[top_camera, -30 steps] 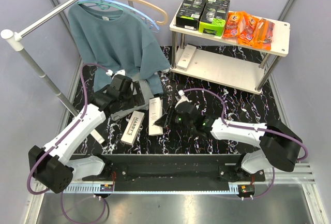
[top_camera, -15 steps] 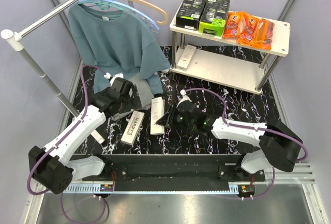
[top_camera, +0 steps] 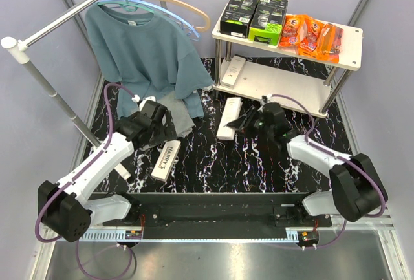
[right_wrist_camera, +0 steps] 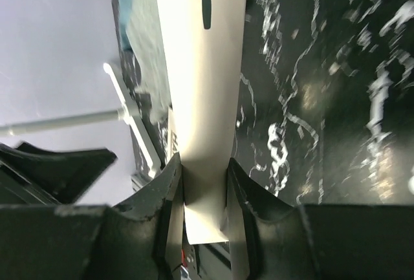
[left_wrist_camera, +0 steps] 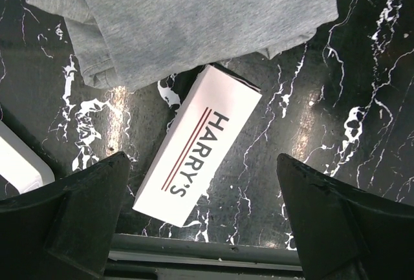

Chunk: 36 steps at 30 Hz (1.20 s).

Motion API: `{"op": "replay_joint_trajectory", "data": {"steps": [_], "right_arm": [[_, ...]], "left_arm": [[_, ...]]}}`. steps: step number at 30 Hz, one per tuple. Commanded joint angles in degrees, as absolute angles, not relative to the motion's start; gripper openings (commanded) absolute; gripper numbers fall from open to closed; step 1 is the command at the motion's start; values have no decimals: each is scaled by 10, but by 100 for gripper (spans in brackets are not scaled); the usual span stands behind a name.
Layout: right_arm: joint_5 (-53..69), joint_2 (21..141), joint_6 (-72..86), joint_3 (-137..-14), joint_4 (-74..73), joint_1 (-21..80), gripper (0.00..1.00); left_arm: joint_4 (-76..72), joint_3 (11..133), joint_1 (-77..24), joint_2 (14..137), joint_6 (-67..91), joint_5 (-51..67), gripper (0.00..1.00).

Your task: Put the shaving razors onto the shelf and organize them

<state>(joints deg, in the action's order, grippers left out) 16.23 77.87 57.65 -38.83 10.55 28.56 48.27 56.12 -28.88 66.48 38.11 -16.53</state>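
Shaving razors, task partly complete. The shelf (top_camera: 349, 57) already carries two black-and-lime boxes (top_camera: 253, 11) side by side and a group of orange blister packs (top_camera: 310, 34) on its upper board. One slim white box (top_camera: 234, 71) lies at the left end of its lower board. A second white box (top_camera: 229, 118) is in transit: the right jaws pinch it near one end and hold it over the desk (top_camera: 213, 170), near the lower board's left corner but not yet on the shelf. A third, the box marked HARRY'S (top_camera: 167, 159), lies flat on the desk with one end at the edge of the folded grey cloth (left_wrist_camera: 194, 15). The left jaws are spread wide directly above it, gripping nothing. A further white object (left_wrist_camera: 19, 163) at the margin of the left wrist view is too cropped to identify. Remaining, as judged here: seat the held box beside its twin on the lower board, then collect the HARRY'S box. The lower board has room to the right of its one box, so space should not be the difficulty.
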Motion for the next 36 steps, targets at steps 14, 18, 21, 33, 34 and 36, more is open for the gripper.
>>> {"op": "replay_joint_trajectory", "data": {"steps": [14,18,21,33,34,36], "right_arm": [[407,951,570,-563,207,50,17],[420,994,578,-591,226,38,17],[425,1021,579,-615,220,32,17],[421,1128,590,-700,196,14,18],[423,1136,587,-721,188,12,18],[423,1159,583,-745,172,11,19]], "left_arm": [[455,544,-289,664,378,-158,99],[448,540,-289,658,381,-154,99],[446,541,-289,658,381,-149,99],[445,539,-292,659,374,-147,99],[445,539,-292,659,373,-146,99],[445,541,-293,659,369,-144,99]]}}
